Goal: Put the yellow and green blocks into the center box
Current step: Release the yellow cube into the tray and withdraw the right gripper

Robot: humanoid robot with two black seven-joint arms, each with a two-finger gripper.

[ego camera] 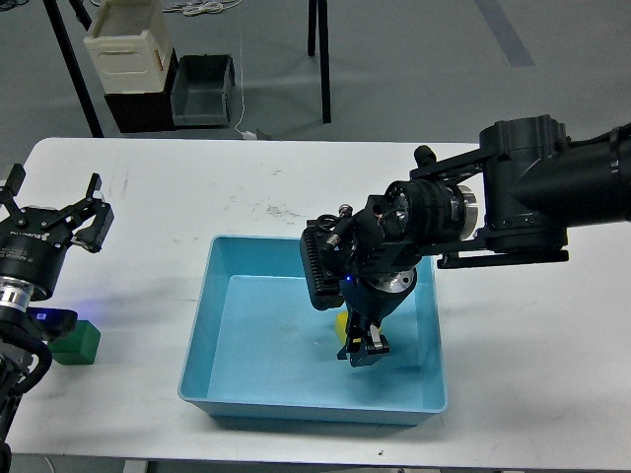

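A blue box (209, 296) sits in the middle of the white table. My right gripper (361, 350) reaches down inside the box, near its floor at the front right, and is shut on a yellow block (341, 324) that shows only as a small edge behind the fingers. A green block (76, 344) lies on the table at the far left, just below my left gripper (47, 213). My left gripper is open and empty, hovering above the table's left edge.
Beyond the table's far edge stand a cream crate (126, 44) and a dark bin (202, 91) on the floor, with black stand legs (71, 64) nearby. My right arm's thick body (532, 187) spans the table's right side.
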